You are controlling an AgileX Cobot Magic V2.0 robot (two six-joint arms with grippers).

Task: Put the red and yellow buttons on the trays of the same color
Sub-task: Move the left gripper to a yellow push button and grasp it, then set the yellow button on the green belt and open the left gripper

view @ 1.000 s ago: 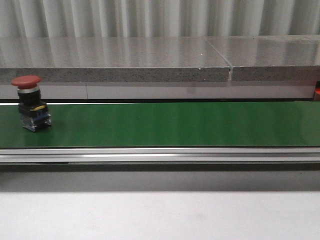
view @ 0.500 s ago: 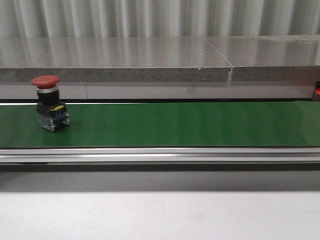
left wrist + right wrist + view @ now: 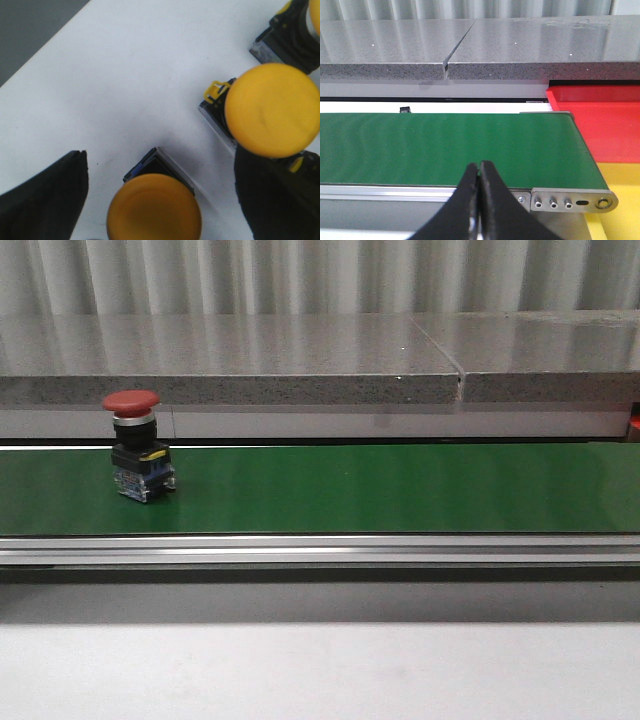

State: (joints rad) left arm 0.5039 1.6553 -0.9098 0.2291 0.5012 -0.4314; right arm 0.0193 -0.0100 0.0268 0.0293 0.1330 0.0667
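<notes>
1. Since earlier, red button (image 3: 139, 451) rode rightward along the green belt (image 3: 400, 485); it stands upright, far left.
2. Right pincer (image 3: 479, 176), fingers pressed together, waits near belt's right end by red tray (image 3: 600, 117) — nearer arm.
3. Left pincer (image 3: 160, 200) spread wide over a yellow button (image 3: 154, 207) on the white table (image 3: 125, 75).

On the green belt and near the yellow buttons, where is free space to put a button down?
The green belt lies bare to the right of the red button. The white surface is open away from the yellow buttons, which crowd together beside the left gripper.
</notes>
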